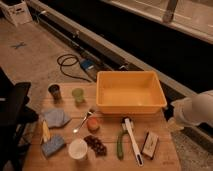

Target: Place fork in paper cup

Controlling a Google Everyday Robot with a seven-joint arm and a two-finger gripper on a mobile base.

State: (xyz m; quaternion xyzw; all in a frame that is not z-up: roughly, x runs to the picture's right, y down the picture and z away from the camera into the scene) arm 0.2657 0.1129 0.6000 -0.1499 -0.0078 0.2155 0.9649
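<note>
The fork (83, 121) lies on the wooden table (107, 162), slanted, left of centre beside an orange fruit (93, 124). The white paper cup (77, 148) stands upright near the table's front edge, below the fork. The gripper (174, 123) is at the right edge of the camera view, at the end of the white arm (197, 109), beyond the table's right side and far from both fork and cup. It holds nothing that I can see.
A big yellow bin (130, 92) fills the back right. A small green cup (78, 95) and a dark cup (54, 91) stand at the back left. A white-handled brush (133, 141), a green vegetable (120, 145), dark grapes (96, 145), a small box (149, 144), a blue cloth (56, 118) and a sponge (52, 146) lie about.
</note>
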